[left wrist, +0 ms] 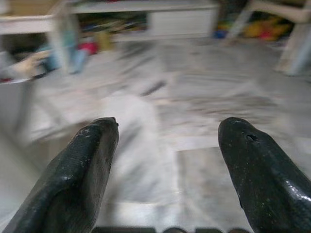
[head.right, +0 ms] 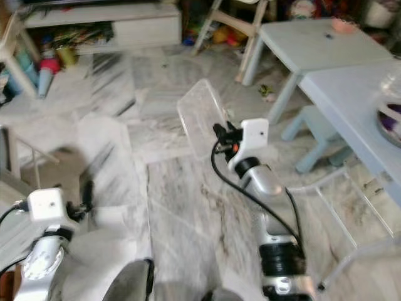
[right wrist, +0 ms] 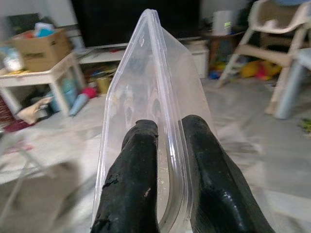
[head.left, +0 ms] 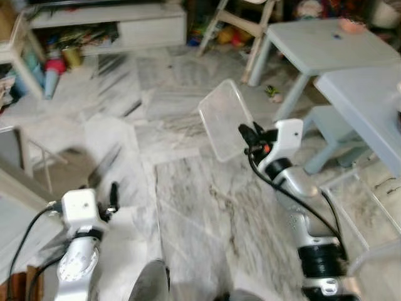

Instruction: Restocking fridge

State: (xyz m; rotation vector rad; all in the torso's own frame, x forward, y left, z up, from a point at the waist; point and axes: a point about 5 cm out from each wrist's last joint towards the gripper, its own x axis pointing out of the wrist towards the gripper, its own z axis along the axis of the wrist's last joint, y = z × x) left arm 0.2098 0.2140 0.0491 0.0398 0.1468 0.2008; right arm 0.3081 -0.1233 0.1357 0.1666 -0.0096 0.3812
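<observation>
My right gripper (head.left: 244,133) is held out over the marble floor, shut on the edge of a clear plastic container (head.left: 225,119). In the right wrist view its two black fingers (right wrist: 141,160) pinch the container's rim (right wrist: 155,87), which stands up on edge and looks empty. My left gripper (head.left: 114,191) is low at the left with its fingers (left wrist: 92,160) wide apart and nothing between them; beyond them is blurred floor.
Two pale blue tables (head.left: 326,37) (head.left: 369,94) and a low stool (head.left: 332,122) stand at the right. A clear stand (head.left: 363,207) is beside my right arm. A white TV cabinet (head.left: 106,19), a wooden chair (head.left: 244,19) and toys line the back.
</observation>
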